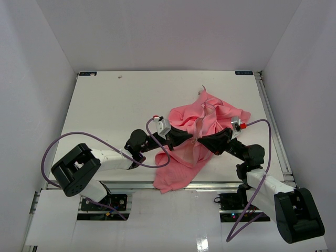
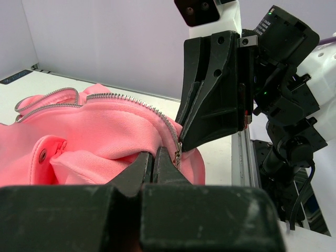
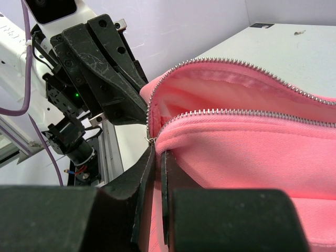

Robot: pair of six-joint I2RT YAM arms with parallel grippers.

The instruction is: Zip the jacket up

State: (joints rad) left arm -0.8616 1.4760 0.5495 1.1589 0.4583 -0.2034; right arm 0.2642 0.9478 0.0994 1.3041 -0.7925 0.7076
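The salmon-pink jacket point(image 1: 215, 116) lies crumpled on the white table, right of centre, with one part trailing to the near edge. Its metal zipper teeth point(image 3: 236, 112) run in two separate rows. My left gripper point(image 1: 190, 137) and right gripper point(image 1: 200, 140) meet tip to tip over the jacket's middle. In the left wrist view the left gripper point(image 2: 154, 155) is shut against the pink jacket point(image 2: 105, 131), with a small metal zipper piece point(image 2: 179, 154) hanging beside its fingertip. The right gripper point(image 3: 157, 152) is shut on the jacket's hem point(image 3: 252, 147) just under the zipper's end.
An aluminium rail point(image 1: 273, 126) runs along the table's right side, and another rail point(image 1: 210, 184) runs along the near edge. Purple cables point(image 1: 68, 137) loop from both arms. White walls enclose the table on three sides.
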